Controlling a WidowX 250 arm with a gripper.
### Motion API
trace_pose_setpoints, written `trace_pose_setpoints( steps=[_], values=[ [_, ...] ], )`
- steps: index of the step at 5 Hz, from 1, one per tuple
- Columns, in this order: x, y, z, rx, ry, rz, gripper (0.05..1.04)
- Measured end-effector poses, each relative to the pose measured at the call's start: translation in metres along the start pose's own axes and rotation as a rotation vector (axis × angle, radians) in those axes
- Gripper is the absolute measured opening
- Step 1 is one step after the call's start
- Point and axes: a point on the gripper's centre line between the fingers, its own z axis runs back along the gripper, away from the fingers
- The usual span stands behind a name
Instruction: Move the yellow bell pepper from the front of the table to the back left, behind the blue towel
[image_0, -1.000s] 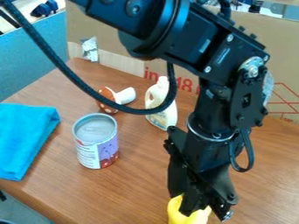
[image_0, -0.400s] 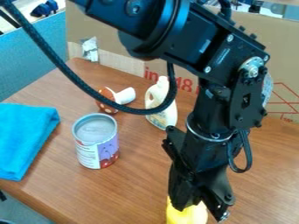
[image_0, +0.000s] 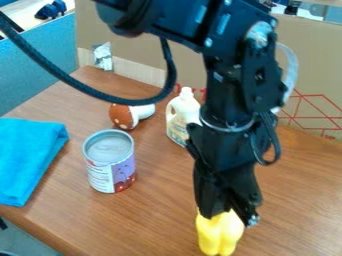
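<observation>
The black gripper (image_0: 229, 216) hangs at the lower right of centre, shut on the top of a yellow object (image_0: 219, 235) with rounded lobes. Its lower end hangs down near the bottom edge of the view. Left of the gripper, an open-topped metal can (image_0: 110, 162) with a white and purple label stands upright. Behind the arm stands a cream bottle (image_0: 182, 118) with a handle, partly covered by it. A spotted brown and white mushroom-like toy (image_0: 125, 116) lies between the can and the bottle.
A folded blue cloth (image_0: 28, 159) lies at the left on the wooden table (image_0: 150, 215). Cardboard (image_0: 310, 75) stands along the back edge, with a shiny crumpled scrap (image_0: 103, 56) at its left. A blue partition (image_0: 37, 65) rises at the back left.
The arm has shifted back and a little left. The gripper has moved upward in the view, and the yellow object has come up with it, showing more of itself.
</observation>
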Motion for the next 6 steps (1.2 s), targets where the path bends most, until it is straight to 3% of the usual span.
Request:
trace_pose_setpoints(
  steps=[1, 2, 4, 6],
  values=[
    [0.012, 0.010, -0.008, -0.015, 0.021, -0.023, 0.095],
    [0.023, 0.025, -0.002, -0.010, 0.014, -0.010, 0.095],
    [-0.013, 0.084, 0.053, 0.021, -0.113, 0.154, 0.095],
    [-0.063, 0.141, 0.064, 0.064, -0.112, 0.365, 0.095]
  ],
)
